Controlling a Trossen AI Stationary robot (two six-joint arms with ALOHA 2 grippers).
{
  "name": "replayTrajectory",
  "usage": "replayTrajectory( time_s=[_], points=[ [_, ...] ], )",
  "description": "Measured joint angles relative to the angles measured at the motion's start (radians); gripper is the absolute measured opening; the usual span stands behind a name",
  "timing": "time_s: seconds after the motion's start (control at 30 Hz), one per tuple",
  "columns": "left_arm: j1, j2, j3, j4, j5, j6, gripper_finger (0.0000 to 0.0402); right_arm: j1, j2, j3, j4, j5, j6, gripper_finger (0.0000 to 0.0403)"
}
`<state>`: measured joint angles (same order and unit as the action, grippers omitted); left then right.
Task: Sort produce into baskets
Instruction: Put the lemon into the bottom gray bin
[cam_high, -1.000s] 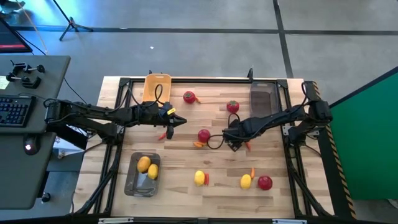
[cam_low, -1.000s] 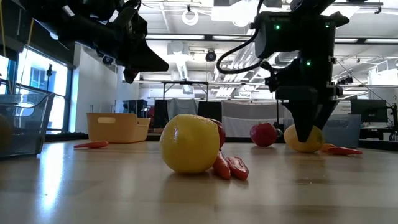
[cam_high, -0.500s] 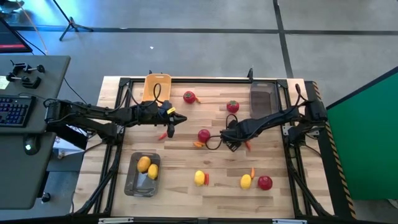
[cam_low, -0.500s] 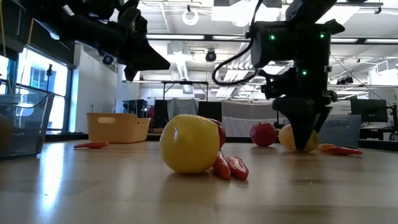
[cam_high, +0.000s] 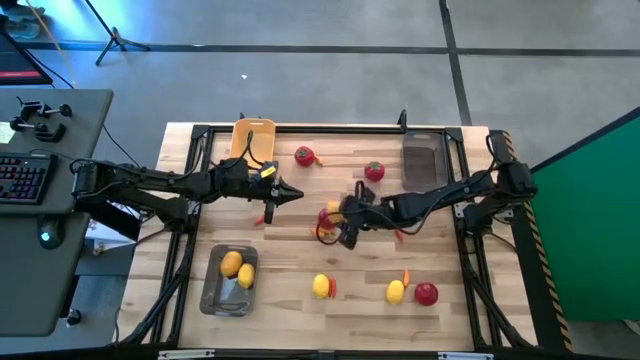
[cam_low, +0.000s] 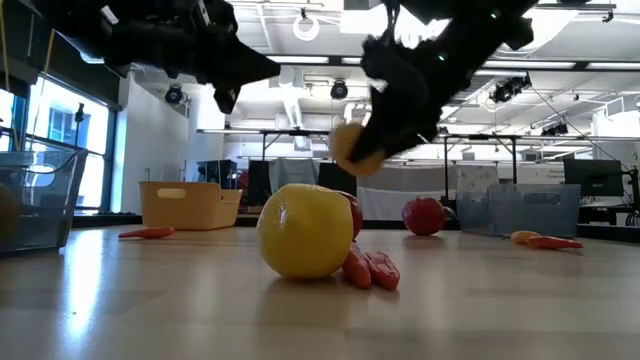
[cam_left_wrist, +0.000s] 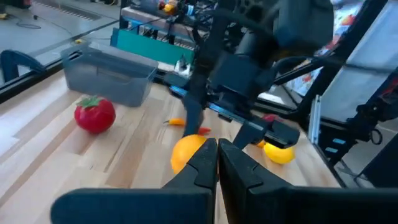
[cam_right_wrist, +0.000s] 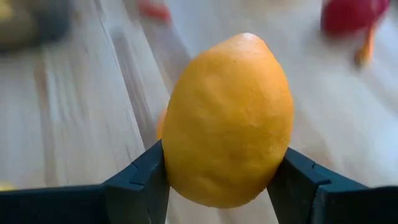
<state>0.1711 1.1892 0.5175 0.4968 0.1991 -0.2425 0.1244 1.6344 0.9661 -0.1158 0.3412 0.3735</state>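
Note:
My right gripper is shut on an orange-yellow mango and holds it above the table's middle, over a red fruit; the low view also shows the mango in the air. My left gripper is shut and empty, raised left of the middle. A mango and a lemon lie in the near-left dark tray. Two more lemons lie near the front. The yellow-orange basket stands at the far left and a second dark tray at the far right. My right gripper pinches the mango between its two fingers, one on each long side. The mango's pointed end sticks out ahead of the fingers. The fingers slant down from the table's right. The mango is lifted clear of the table.
Red fruits lie at the far middle and near right. Thin orange-red carrot pieces are scattered on the wood. A desk with a keyboard stands left of the table.
My right gripper has taken a mango up off the table right of the middle. It has carried the mango up and toward the table's left, and has tipped from pointing straight down to slanting. The mango now hangs clear above the red fruit.

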Motion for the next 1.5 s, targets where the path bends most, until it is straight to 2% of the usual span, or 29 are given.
replayTrajectory(
  time_s=[0.13,0.23,0.5,0.67,0.77,0.9,1.5],
  points=[
    [0.000,0.000,0.000,0.026,0.002,-0.011,0.0009,-0.007,-0.004,0.001,0.144,-0.014,-0.118,0.0194],
    [-0.001,0.000,0.006,0.032,0.008,0.019,0.0033,-0.007,-0.006,0.001,0.221,-0.027,-0.192,0.0194],
    [-0.001,0.000,0.042,0.015,0.129,0.038,0.0149,-0.007,-0.014,0.001,0.347,-0.037,-0.330,0.0194],
    [-0.003,0.000,0.072,-0.072,0.125,0.072,0.0222,-0.007,-0.036,0.001,0.381,-0.037,-0.400,0.0194],
    [-0.009,0.000,0.093,-0.104,0.093,0.092,0.0246,-0.007,-0.037,0.001,0.392,-0.037,-0.429,0.0194],
    [-0.010,0.000,0.117,-0.145,0.057,0.122,0.0254,-0.007,-0.037,0.001,0.392,-0.043,-0.443,0.0194],
    [-0.070,0.158,0.246,-0.179,0.089,0.212,0.0254,-0.007,-0.037,0.001,0.405,-0.088,-0.461,0.0195]
  ],
)
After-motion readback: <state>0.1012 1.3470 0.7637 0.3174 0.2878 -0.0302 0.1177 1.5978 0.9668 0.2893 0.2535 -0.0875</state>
